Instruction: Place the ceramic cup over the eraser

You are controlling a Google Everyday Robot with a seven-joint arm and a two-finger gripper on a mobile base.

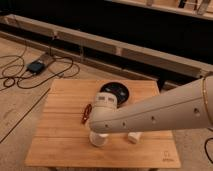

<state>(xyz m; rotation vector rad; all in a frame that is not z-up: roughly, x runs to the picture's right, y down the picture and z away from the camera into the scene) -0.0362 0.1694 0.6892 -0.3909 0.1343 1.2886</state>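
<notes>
gripper [99,136] is well above the wooden table [60,145], hidden by the arm; can't tell finger state. eraser not visible; confirm it before lowering the ceramic cup [98,139] square.

The tabletop [60,130] is pale honey wood with lengthwise plank lines. A black round disc [119,91] lies at its far side, and a thin reddish-brown stick [86,114] left of the white arm [160,112]. The gripper [98,138] near the tabletop's near edge is white, as is a small block [133,137] to its right.
</notes>
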